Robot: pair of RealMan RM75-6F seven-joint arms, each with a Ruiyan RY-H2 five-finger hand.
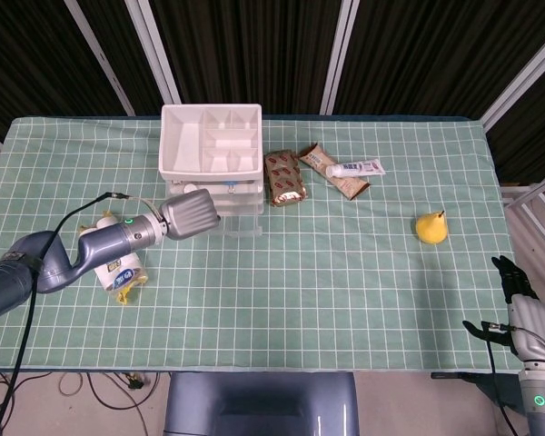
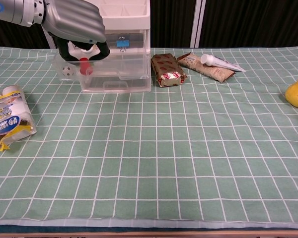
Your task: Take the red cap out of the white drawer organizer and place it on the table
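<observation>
Chest view, red cap [image 2: 84, 61] (in drawer organizer [image 2: 120, 55]), small ball [image 2: 66, 70]

Yellow pear [image 1: 430, 227] sits far right; toothpaste tube [image 1: 355, 168] lies across a brown packet [image 1: 334, 173]; tissue pack [image 2: 6, 122] at left.

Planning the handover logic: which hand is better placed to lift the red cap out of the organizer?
Left. The left hand is already over the open drawer of the organizer with its fingers around the red cap. The right hand sits far off at the table's opposite near corner.
</observation>
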